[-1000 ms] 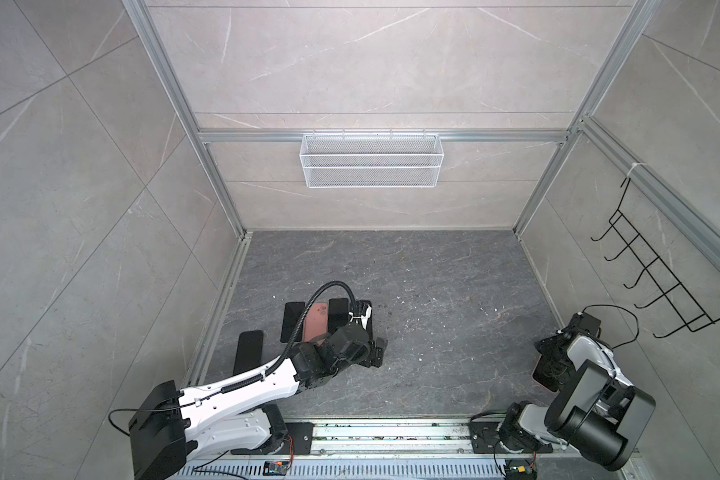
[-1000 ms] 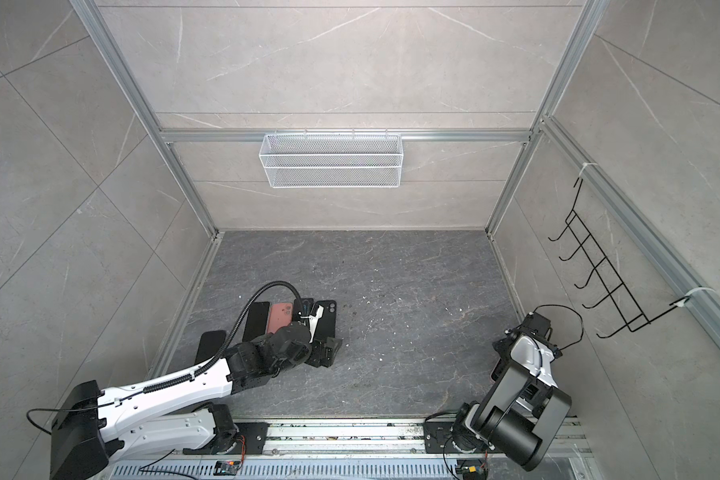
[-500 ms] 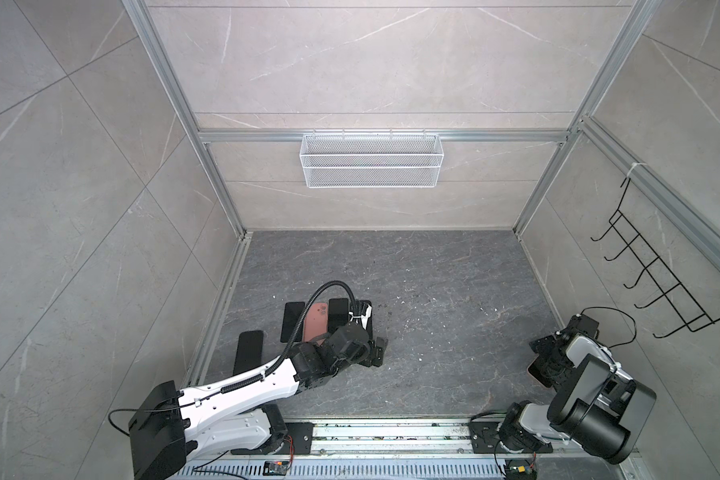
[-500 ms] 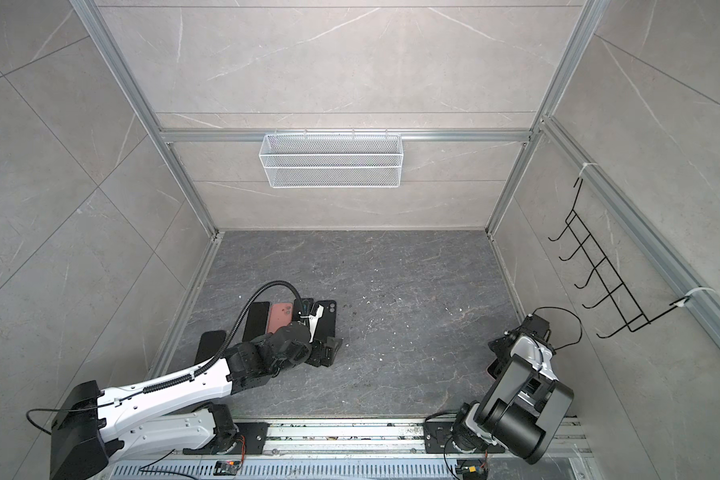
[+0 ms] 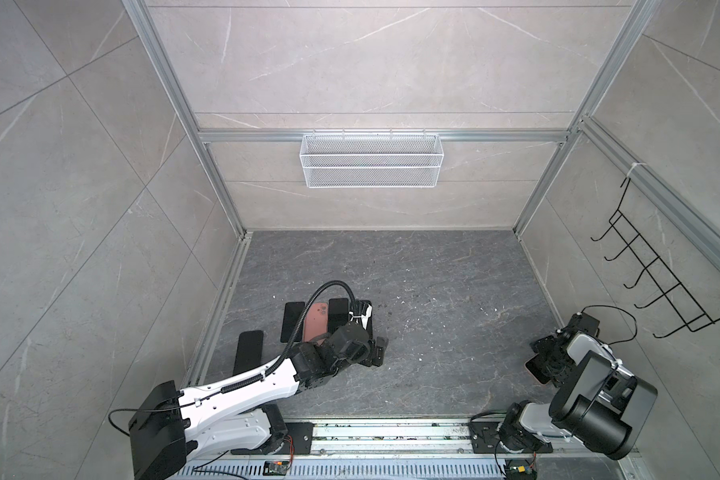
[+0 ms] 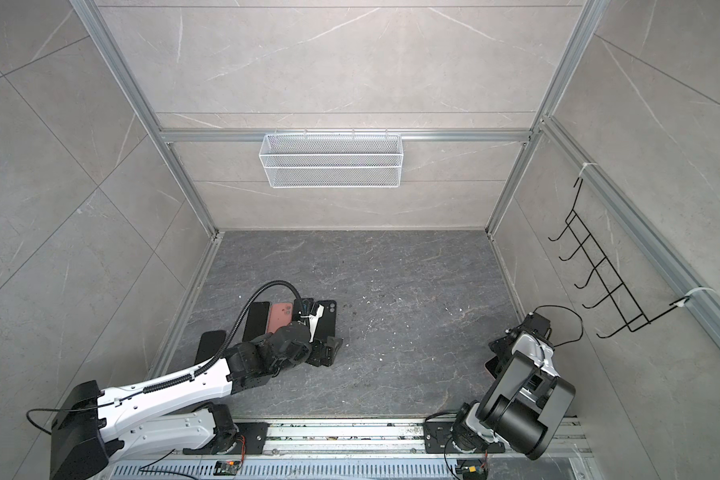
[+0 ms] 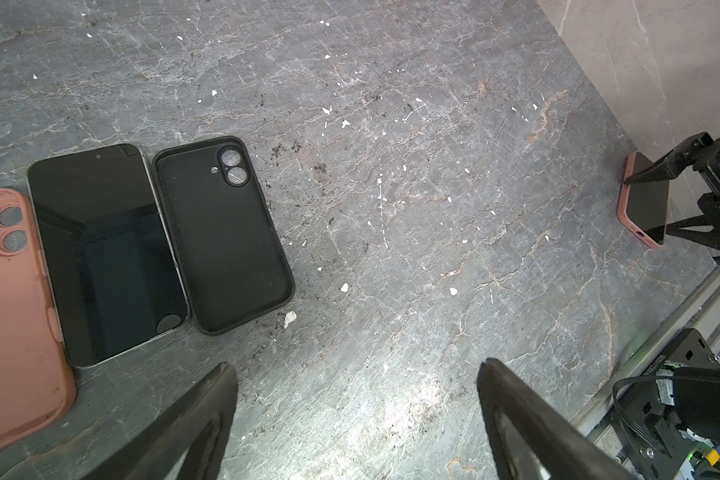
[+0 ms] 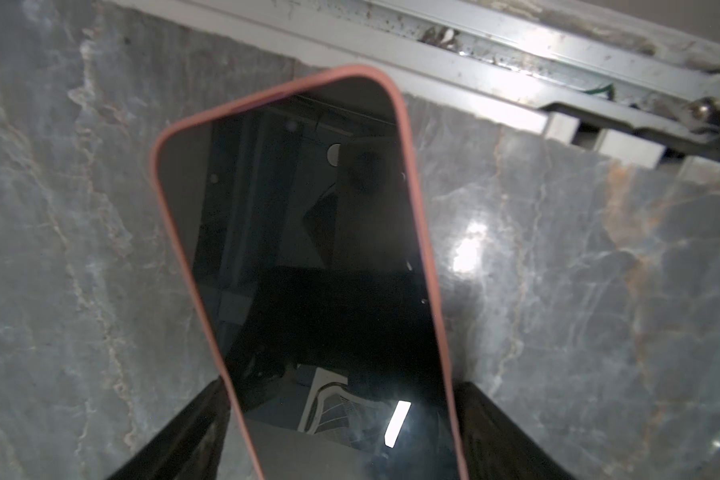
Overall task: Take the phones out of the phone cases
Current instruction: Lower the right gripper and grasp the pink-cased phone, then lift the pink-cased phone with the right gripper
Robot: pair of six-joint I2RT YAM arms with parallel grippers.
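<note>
Mia: The grey stone counter (image 5: 433,332) has crumbs (image 7: 344,286) on it, and grey walls (image 5: 80,187) go round it. What's closest to the metal rail (image 5: 391,432)?

Tom: The right claw (image 8: 344,390), just beside the rail. It squeezes the long sides of the pink phone case (image 7: 622,199). The phone (image 8: 308,249) is inside, and its dark screen shows.

Mia: What could go wrong?

Tom: I think the case is soft, so it might slip and drop on the hard counter. Squeezing the sides might pinch the phone in tighter too. And one claw can't peel it alone.

Mia: Where's the helper?

Tom: The left claw (image 7: 355,365) is farther from the rail. It's wide open, holds nothing, and is well apart from the phone.

Mia: And past that?

Tom: An empty black case (image 7: 225,232), a bare phone (image 7: 105,249) and an empty pink case (image 7: 13,311), side by side. Farthest from the rail is the wire basket (image 5: 371,176).

Mia: Which picture helps most?

Tom: The left wrist view shows the phone tipped up. The right wrist view shows only the screen and the pink rim. In both top views the right arm (image 5: 591,382) hides nearly all of it.
</note>
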